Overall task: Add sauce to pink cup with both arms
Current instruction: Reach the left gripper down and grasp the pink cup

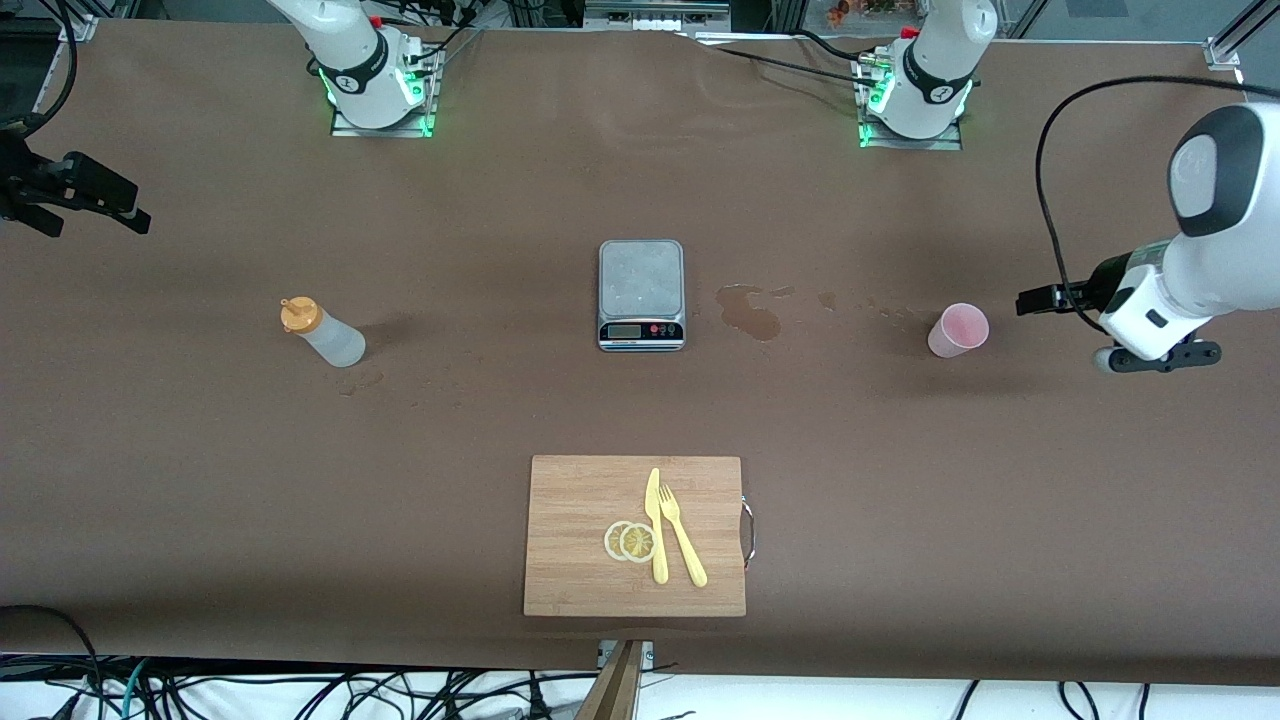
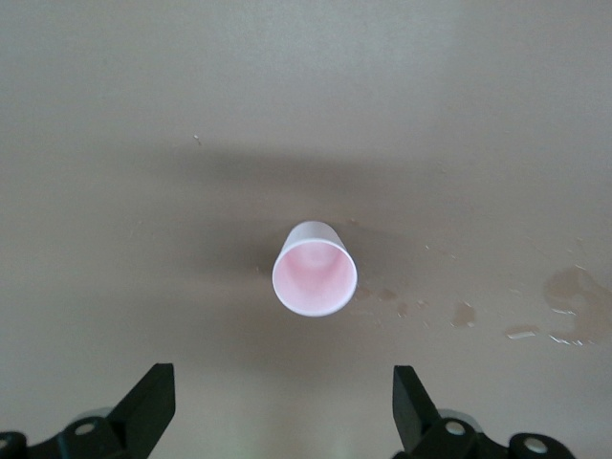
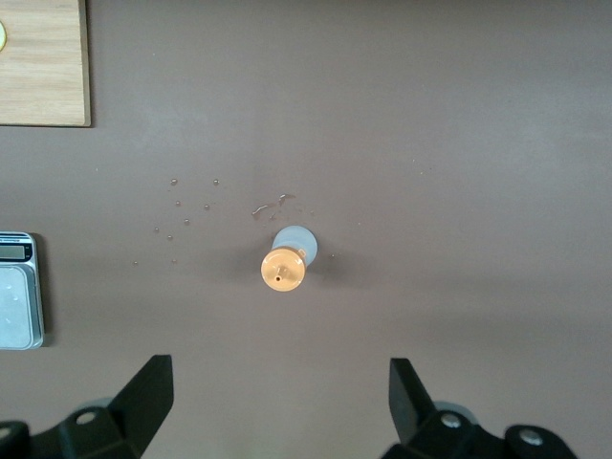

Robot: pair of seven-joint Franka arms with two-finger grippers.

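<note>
Overhead, left end effector [image 2: 277, 406] spread wide above pink cup [image 2: 315, 269]; right end effector [image 3: 277, 402] likewise — over sauce [image 3: 285, 261], touching nothing

2 white arms [image 1: 1200, 250] with black cables, apparently black grippers, green-lit bases [image 1: 380, 95]

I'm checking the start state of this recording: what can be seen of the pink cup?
The pink cup is a small, pale pink, handleless tumbler that looks like plastic and tapers slightly toward its base. It stands upright and open-mouthed on the brown table toward the left arm's end, with nothing visible inside. Small wet spots lie near it. Nothing touches it; the open left gripper hangs beside it, with the cup centred in its wrist view.
</note>
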